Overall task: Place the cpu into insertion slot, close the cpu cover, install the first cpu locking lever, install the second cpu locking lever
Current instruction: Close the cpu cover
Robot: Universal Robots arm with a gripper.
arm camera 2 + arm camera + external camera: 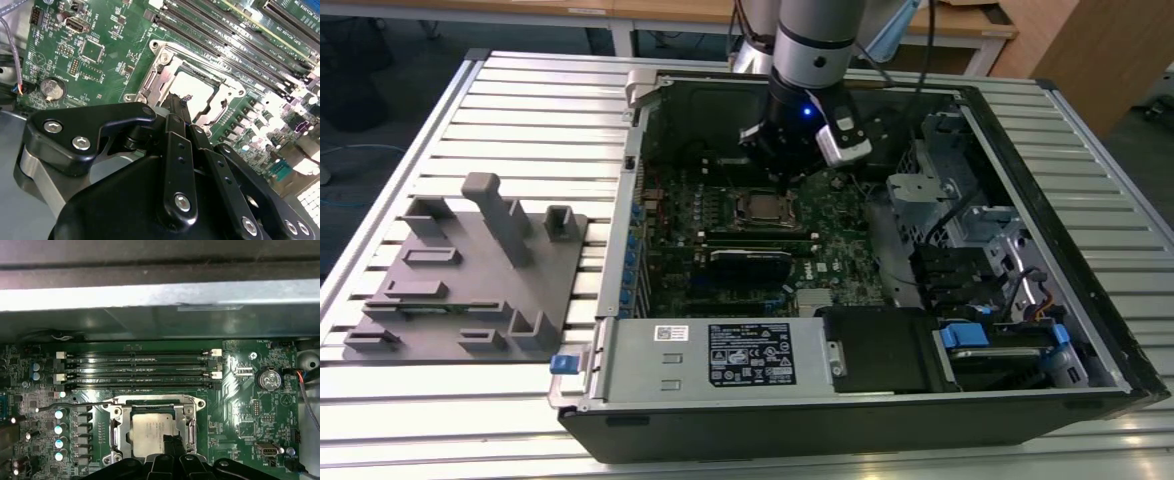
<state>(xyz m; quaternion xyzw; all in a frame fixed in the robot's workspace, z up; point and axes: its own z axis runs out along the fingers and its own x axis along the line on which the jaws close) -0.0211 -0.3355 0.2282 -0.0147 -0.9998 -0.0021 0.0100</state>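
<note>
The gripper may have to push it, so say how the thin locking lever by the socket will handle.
The locking lever is a long, thin metal rod apparently held only at the cpu cover end, so it will likely flex and spring. Its narrow, shiny surface may slip off the gripper. It looks light.

The arm (817,30) is showing a smooth silver-grey tube that is giving way to a black wrist, where a small blue light (807,111) is glowing. A pale grey block (845,141) is sitting on the wrist's side. The hand (783,183) is looking matt black and is narrowing toward its tip. In the second wrist view, its rounded black links (90,125) are carrying shiny silver screws (81,143), dark holes are dotting the straight bars (178,160), and a brushed grey ring (37,175) is edging the body.
</note>
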